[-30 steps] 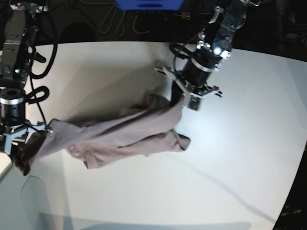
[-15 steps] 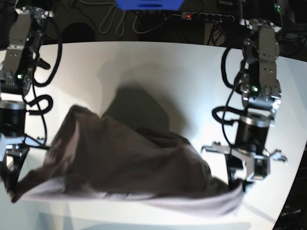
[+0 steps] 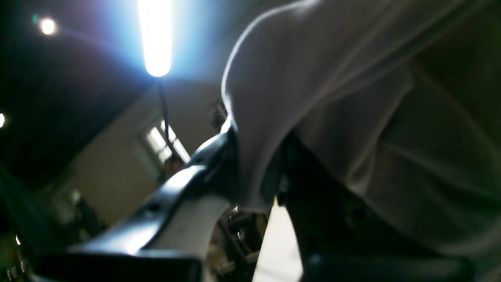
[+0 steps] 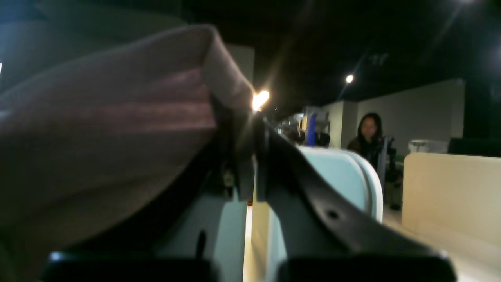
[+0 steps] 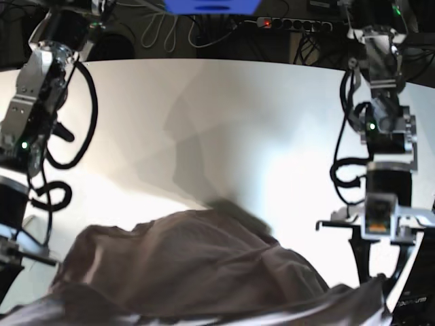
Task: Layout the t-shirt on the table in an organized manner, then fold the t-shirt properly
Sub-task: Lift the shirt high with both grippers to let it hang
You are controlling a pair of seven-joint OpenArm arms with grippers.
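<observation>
While both arms sit at the near edge of the table [image 5: 224,115], we've got the t-shirt [image 5: 197,272] strung out between them, spread wide across the bottom of the base view. It looks lifted there, billowing up in a rounded hump in the middle, with its shadow falling on the white tabletop behind it. Whether any of the cloth touches the table we can't tell, since the lower edge runs out of frame.

Our left gripper [image 3: 258,172] is clamped down on a fold of the mauve fabric: in the left wrist view the cloth comes down right between the two dark fingers [image 3: 195,184] and fans out above and to the right of them. In the base view that arm is on the right, its claw just at the shirt's corner.

Our right gripper [image 4: 246,156] is squeezed tight too, with a pinkish fold of the shirt pinched between its fingers [image 4: 305,188] and ballooning off to the left in its wrist view. Base view puts that arm on the left, cloth edge hanging right below it.

Background's just a dim room with ceiling lights [image 3: 156,39], pretty blurry.
</observation>
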